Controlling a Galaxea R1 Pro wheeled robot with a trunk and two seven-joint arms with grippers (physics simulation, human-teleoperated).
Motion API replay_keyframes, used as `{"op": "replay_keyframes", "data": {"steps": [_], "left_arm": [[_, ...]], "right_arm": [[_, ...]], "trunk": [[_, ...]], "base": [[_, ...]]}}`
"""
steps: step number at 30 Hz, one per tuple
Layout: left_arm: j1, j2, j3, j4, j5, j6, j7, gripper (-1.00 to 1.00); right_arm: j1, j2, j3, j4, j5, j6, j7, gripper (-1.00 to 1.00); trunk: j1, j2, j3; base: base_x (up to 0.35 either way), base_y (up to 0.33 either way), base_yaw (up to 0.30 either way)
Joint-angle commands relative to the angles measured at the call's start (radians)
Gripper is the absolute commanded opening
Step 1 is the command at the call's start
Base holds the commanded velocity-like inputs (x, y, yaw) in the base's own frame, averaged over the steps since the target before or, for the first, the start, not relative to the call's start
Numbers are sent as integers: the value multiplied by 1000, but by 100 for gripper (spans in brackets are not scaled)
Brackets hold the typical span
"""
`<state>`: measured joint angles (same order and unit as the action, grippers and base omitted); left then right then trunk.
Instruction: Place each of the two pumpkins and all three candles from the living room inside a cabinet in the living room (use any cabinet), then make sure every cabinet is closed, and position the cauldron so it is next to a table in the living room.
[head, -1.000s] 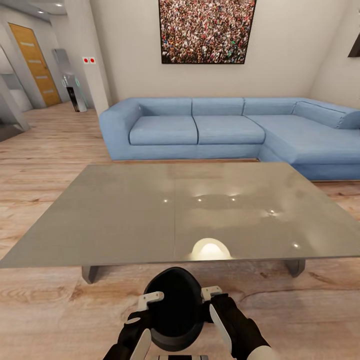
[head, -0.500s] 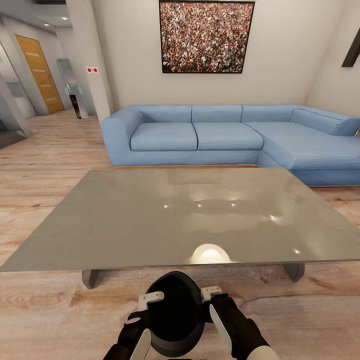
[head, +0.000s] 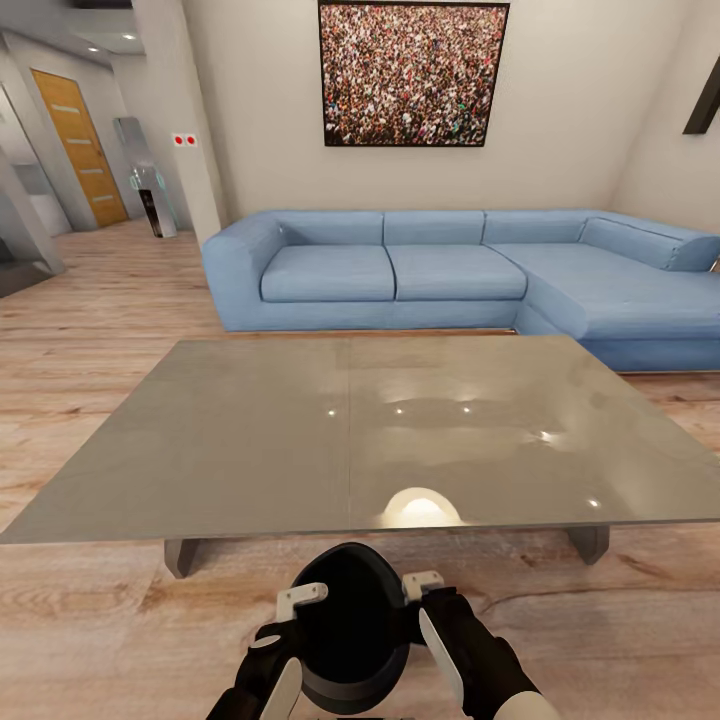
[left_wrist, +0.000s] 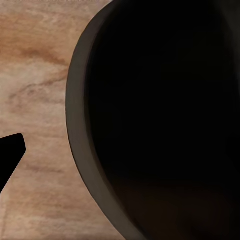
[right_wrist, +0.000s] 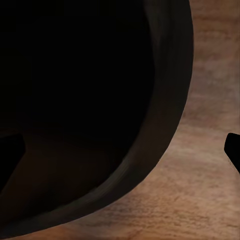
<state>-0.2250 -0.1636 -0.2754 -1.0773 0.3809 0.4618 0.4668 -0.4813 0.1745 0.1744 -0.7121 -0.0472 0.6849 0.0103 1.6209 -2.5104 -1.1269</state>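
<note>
cauldron: a black cauldron (head: 350, 620) is standing low in front of the trunk, mouth tipped toward the head camera, just short of the table's near edge and on the plank floor (head: 90, 620).
left claw: our left claw (head: 290, 640) is sitting on the cauldron's left side; one white finger (head: 300, 597) is lying over the rim, the other (head: 288, 688) is running down the outer wall. We're reading it as open, not clamped on the cauldron rim.
right claw: our right claw (head: 430, 610) is mirroring that on the right side, one finger (head: 421, 580) at the rim, the other (head: 440, 655) along the outside wall. Also open, not gripping the cauldron.
left wrist view: we're seeing the cauldron's dark interior (left_wrist: 165, 115) and its grey rim, wood floor beside it, one black fingertip (left_wrist: 10, 152) at the frame edge.
right wrist view: we're seeing the same dark bowl (right_wrist: 75, 100) with its curved rim, floor past it.
table: a low grey glossy table (head: 260, 430) is standing straight ahead, top bare, ceiling lights reflecting in it.
sofa: a blue corner sofa (head: 450, 275) is standing behind the table, against the wall.
wall: a framed crowd picture (head: 413, 72) is hanging above the sofa.
far left: a wooden door (head: 80, 145) is showing down a hallway.
</note>
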Motion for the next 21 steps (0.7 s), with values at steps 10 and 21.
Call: {"op": "replay_keyframes", "data": {"steps": [10,21], "left_arm": [[-1,1,-5,-1,9,-67,6,100],[-1,1,-6,-1,8,-79,6,100]], "right_arm": [[0,0,-1,0,-1,-106,-4,100],[0,0,-1,1,0,-116,-4,100]], "trunk": [[0,0,-1],[0,0,-1]], "base": [[0,0,0],[0,0,0]]}}
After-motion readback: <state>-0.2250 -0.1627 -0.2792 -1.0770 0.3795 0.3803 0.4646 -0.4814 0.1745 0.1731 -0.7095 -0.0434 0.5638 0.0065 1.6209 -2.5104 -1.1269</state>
